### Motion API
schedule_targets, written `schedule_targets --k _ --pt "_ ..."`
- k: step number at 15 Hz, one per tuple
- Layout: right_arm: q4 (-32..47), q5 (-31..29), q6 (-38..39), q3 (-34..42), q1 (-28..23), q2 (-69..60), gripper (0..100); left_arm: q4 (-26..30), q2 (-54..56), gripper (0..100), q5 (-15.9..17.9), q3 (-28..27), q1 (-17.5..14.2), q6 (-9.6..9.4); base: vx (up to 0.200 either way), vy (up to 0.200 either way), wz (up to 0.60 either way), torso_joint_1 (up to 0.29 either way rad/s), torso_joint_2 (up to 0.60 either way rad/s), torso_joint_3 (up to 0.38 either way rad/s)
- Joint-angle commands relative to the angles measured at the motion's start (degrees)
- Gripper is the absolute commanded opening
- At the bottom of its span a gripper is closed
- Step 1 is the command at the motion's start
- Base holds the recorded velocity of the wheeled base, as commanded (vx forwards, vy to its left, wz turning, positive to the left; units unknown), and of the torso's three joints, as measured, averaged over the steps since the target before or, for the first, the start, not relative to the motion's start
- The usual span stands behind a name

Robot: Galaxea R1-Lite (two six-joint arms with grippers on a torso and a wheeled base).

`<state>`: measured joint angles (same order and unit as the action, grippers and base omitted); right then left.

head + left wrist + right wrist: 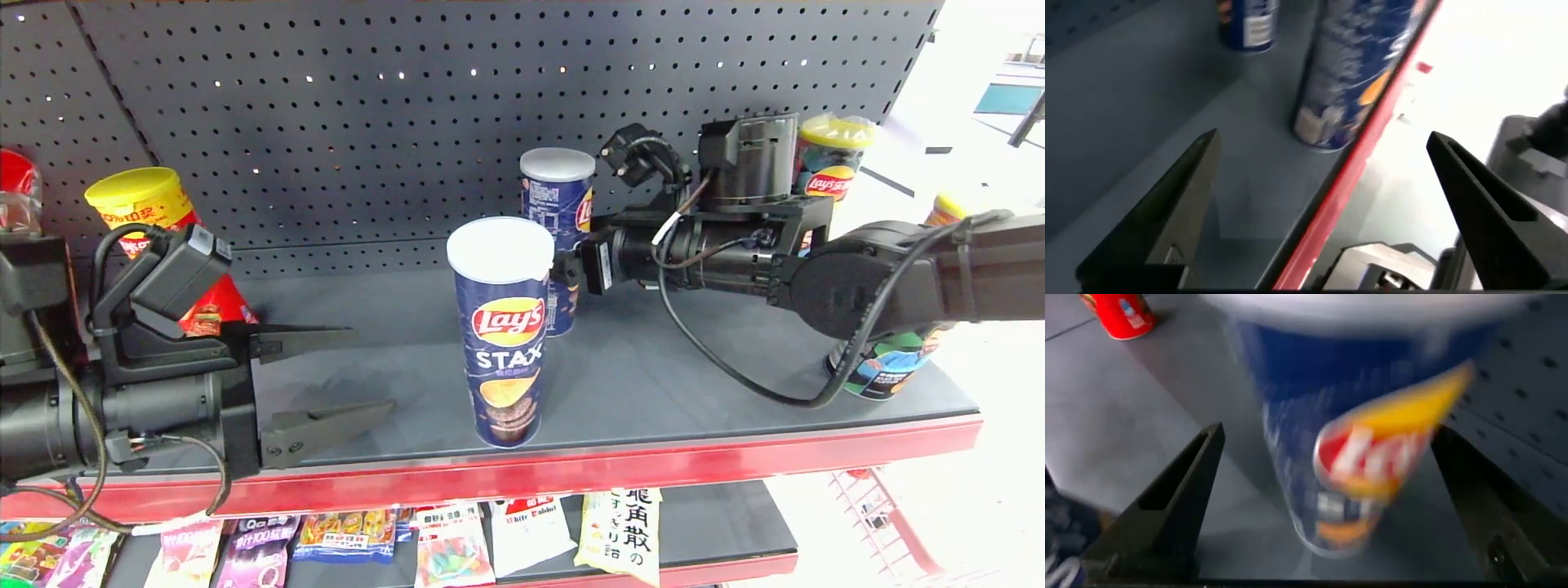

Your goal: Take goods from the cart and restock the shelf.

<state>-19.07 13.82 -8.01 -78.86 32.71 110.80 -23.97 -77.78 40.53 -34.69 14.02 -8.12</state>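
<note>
At the back of the shelf (pixel 653 469), close to the pegboard (pixel 367 106), the rear can (pixel 558 204) stands upright under a pale lid. Its lower half is partly hidden behind the front can (pixel 500 327) and the right gripper (pixel 569 276). The right wrist view puts this can between that gripper's jaws, which are spread wide on either side of it. The can is blurred there, and whether either jaw touches it cannot be told. The front can, also blue, stands upright just inside the shelf's red lip, nearer the robot.

The left gripper (pixel 371 367) hangs over the shelf's front left, well apart from both cans, jaws wide and holding nothing. Behind it a red can (pixel 151 212) with a yellow lid is half covered by the left arm (pixel 49 416).

On the right, a yellow-lidded can (pixel 829 163) shows behind the right arm (pixel 898 269), and a green can (pixel 886 367) shows its lower part below the arm and its yellow lid above it. Packets (pixel 449 547) lie on the lower shelf (pixel 718 523), cut off by the frame.
</note>
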Motion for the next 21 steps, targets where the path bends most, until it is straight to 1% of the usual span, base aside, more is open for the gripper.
schedule_targets --k 1,3,5,8,10,12,13,14,16,18,21 --pt "0.08 -1.08 0.63 2.57 -0.19 -3.66 100 -0.03 0.52 100 -0.46 0.77 -1.54 -0.05 0.0 0.0 0.0 0.0 0.0 0.0" --pt "0.35 -1.78 1.33 4.59 -0.36 -5.77 100 -0.03 0.43 100 -0.63 1.3 -2.15 -0.14 0.0 0.0 0.0 0.0 0.0 0.0" --pt "0.17 -2.49 1.51 11.1 -1.15 -10.25 100 -0.03 -0.27 100 -2.13 1.91 -1.98 -0.41 0.0 0.0 0.0 0.0 0.0 0.0" --pt "0.26 -2.57 1.33 22.44 -0.8 -19.04 100 -0.03 -1.77 100 -2.92 1.91 -1.89 -2.25 0.0 0.0 0.0 0.0 0.0 0.0" --pt "0.26 -2.66 1.15 31.22 0.34 -27.04 100 -0.03 -4.05 100 -3.18 1.56 -1.28 -4.89 0.0 0.0 0.0 0.0 0.0 0.0" --pt "0.26 -2.75 1.15 37.29 1.04 -33.81 100 -0.12 -7.3 100 -3.8 1.38 -0.84 -9.28 0.0 0.0 0.0 0.0 0.0 0.0" --pt "0.35 -3.19 1.07 39.05 1.13 -36.62 100 -0.12 -8.36 100 -4.41 0.86 -0.04 -9.9 0.0 0.0 0.0 0.0 0.0 0.0" --pt "0.35 -3.8 1.07 40.01 1.13 -38.82 100 -0.12 -9.24 100 -5.64 0.33 1.19 -9.81 0.0 0.0 0.0 0.0 0.0 0.0" --pt "0.43 -4.24 1.07 40.8 0.69 -41.98 100 -0.29 -11.35 100 -6.96 -0.2 2.77 -9.9 0.0 0.0 0.0 0.0 0.0 0.0" --pt "0.43 -6.97 1.24 40.45 0.6 -43.12 100 -0.55 -13.81 100 -7.93 -1.96 3.38 -9.99 0.0 0.0 0.0 0.0 0.0 0.0" --pt "0.35 -7.41 1.33 40.01 0.52 -43.65 100 -0.55 -16.53 100 -8.63 -4.86 4.0 -9.99 0.0 0.0 0.0 0.0 0.0 0.0"
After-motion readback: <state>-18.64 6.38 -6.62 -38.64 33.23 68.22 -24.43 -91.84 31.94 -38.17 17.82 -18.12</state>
